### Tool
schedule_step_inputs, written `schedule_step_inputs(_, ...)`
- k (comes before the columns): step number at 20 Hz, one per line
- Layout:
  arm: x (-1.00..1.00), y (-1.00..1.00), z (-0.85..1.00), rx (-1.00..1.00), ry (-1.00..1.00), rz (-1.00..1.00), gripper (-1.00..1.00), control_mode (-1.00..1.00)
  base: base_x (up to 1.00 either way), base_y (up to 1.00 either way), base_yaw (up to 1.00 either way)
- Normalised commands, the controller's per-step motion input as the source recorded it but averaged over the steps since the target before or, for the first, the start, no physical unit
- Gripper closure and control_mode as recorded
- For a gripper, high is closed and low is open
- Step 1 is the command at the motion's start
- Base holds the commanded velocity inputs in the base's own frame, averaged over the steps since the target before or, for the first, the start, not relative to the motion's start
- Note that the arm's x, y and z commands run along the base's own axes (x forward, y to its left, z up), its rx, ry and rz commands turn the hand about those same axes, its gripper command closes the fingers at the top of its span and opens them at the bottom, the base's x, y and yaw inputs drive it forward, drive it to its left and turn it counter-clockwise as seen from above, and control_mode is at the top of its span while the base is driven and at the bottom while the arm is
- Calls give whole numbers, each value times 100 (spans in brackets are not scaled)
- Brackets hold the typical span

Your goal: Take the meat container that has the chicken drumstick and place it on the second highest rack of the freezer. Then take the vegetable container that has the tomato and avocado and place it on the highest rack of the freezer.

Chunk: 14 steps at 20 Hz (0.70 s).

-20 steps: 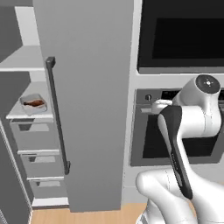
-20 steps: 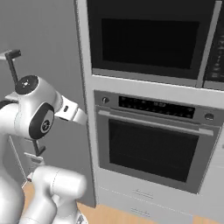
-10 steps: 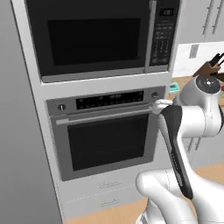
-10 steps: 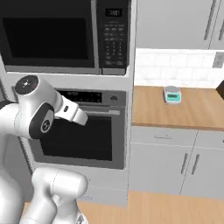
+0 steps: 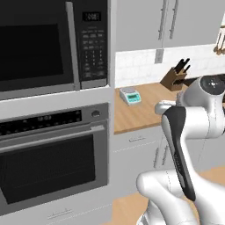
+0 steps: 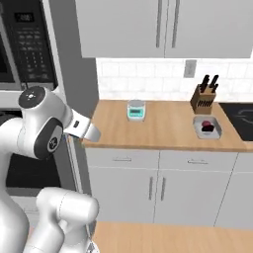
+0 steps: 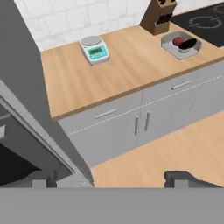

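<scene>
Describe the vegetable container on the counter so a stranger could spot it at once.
Start at the wooden counter right of the wall oven, under the grey upper cabinets. Go to its right end, beside the black cooktop, just in front of the knife block. The vegetable container is the shallow grey tray holding a dark-red tomato; the kitchen scale further left has a teal face.

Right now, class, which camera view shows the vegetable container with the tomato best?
The hand view: the vegetable container sits unobstructed beside the knife block, the tomato clear inside. The right base view shows it smaller; the left base view doesn't make it out.
</scene>
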Motion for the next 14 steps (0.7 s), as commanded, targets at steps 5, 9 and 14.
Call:
schedule_step_inputs(5,0,0,0,0,0,0,-100,100,56,-100,0)
schedule_step_inputs(9,0,0,0,0,0,0,-100,100,28,-100,4)
schedule_step_inputs(14,0,0,0,0,0,0,-100,100,60,-100,12)
